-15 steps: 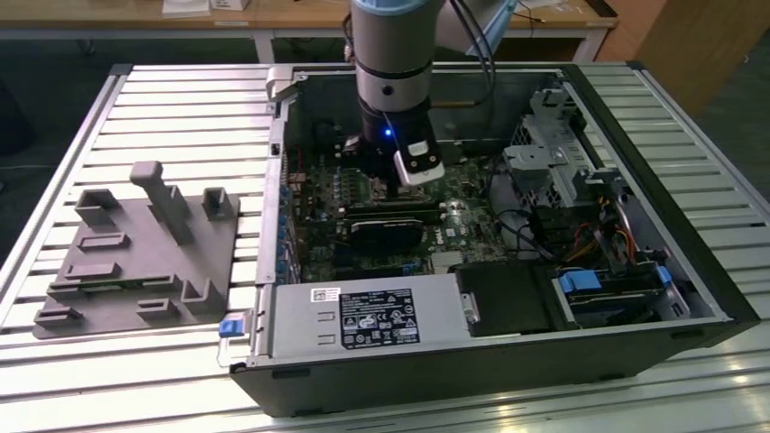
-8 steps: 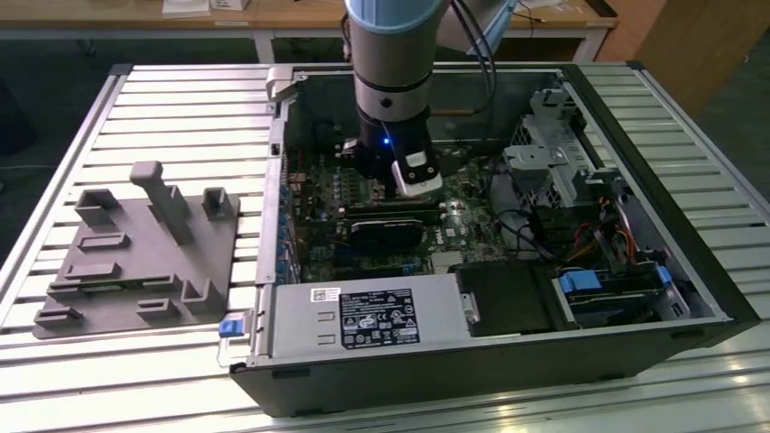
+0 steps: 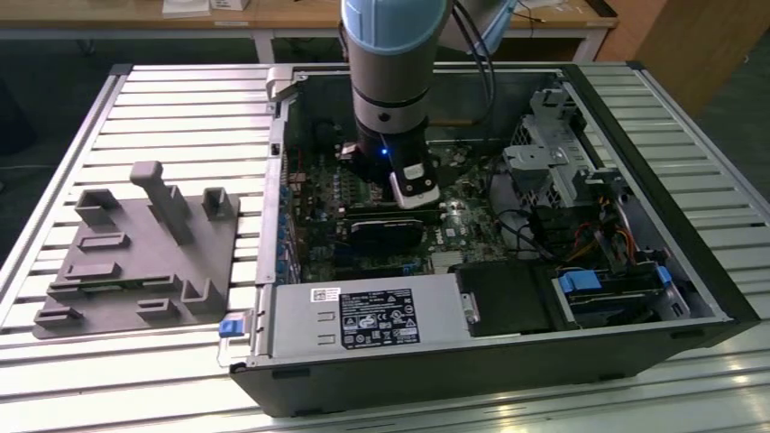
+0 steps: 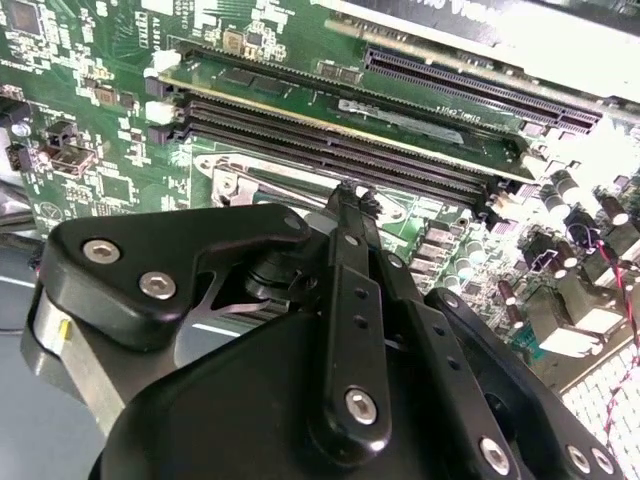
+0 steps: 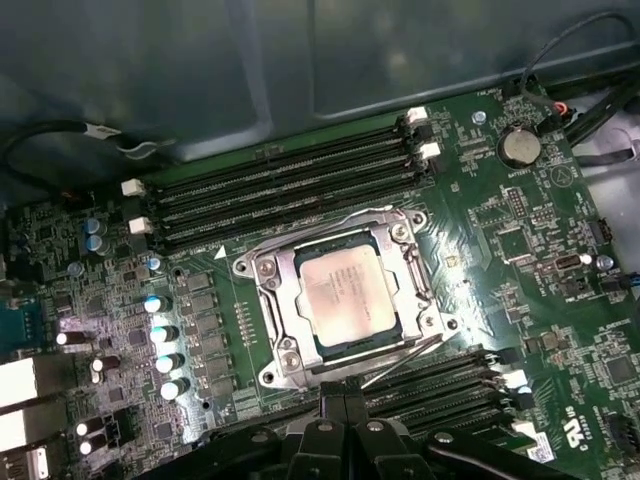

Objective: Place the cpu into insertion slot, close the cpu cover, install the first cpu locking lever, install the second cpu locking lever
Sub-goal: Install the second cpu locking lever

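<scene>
In the first wrist view the cpu (image 5: 345, 290), a silver-grey square chip, lies flat in the insertion slot (image 5: 322, 350). The cpu cover (image 5: 275, 300) is folded down around it. One thin locking lever (image 5: 330, 225) lies along the cover's edge beside the memory slots. A second locking lever (image 5: 400, 365) angles away from the opposite edge. My gripper (image 5: 346, 402) is shut, with its tips close to that lever's free end and nothing visible between the fingers. The second wrist view has the shut gripper (image 4: 355, 195) over a corner of the cover (image 4: 230, 175). In the exterior view the gripper (image 3: 409, 203) reaches down into the open computer case (image 3: 673, 271).
Long black memory slots (image 5: 290, 185) flank the socket on both sides. A black card (image 3: 385, 230) lies just in front of the gripper, with the power supply (image 3: 361, 320) nearer and a drive cage (image 3: 554, 153) at the exterior view's right. A grey parts fixture (image 3: 132, 262) stands outside the case at its left.
</scene>
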Available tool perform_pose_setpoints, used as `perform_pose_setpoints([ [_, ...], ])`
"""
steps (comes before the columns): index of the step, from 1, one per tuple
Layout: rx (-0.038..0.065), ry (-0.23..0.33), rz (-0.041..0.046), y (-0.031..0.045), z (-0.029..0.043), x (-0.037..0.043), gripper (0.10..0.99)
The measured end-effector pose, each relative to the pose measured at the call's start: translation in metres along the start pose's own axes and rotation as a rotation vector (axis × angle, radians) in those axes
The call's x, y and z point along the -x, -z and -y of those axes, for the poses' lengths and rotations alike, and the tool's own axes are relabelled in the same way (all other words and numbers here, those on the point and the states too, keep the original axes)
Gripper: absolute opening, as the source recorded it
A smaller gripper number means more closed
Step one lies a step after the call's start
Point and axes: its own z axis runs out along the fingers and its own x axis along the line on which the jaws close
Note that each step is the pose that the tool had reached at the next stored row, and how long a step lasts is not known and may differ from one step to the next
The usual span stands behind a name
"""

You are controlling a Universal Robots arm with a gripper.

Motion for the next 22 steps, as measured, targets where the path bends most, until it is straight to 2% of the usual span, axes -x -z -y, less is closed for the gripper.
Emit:
perform_pose_setpoints([
  [8,0.015,0.001,-0.0048,-0.0062,0.0039,-0.0065,0.106],
  [13,0.018,0.026,-0.0064,-0.0075,0.0048,-0.0077,0.106],
  [22,0.030,0.065,-0.0022,-0.0072,0.0091,-0.0074,0.106],
])
